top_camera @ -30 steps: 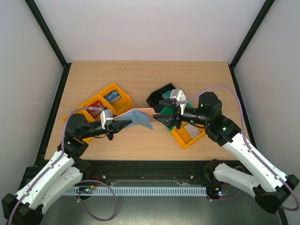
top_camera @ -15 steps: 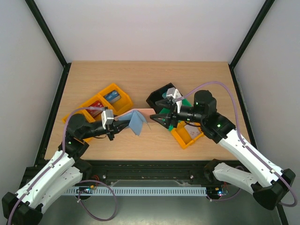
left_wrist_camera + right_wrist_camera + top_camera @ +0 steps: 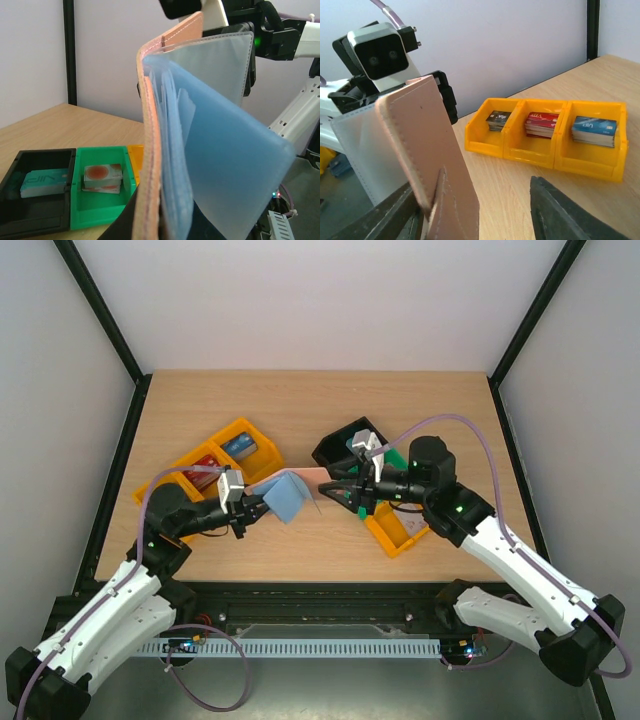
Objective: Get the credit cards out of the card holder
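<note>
Pink stitched card holder (image 3: pixel 288 498), frosted sleeves (image 3: pixel 225 150) fanned, left pincer (image 3: pixel 262 508) clamping it, right pincer (image 3: pixel 328 492) agape.

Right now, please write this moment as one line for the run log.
left gripper: shut on card holder, held open | right gripper: open, pink flap between jaws | credit cards: stacks in orange bin

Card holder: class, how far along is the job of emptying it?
Done: credit cards lie in the orange bins. In hand: the left gripper holds the card holder open; the right gripper, jaws open, straddles its pink cover. Left: whether cards remain in the blue pockets is unclear.
</note>
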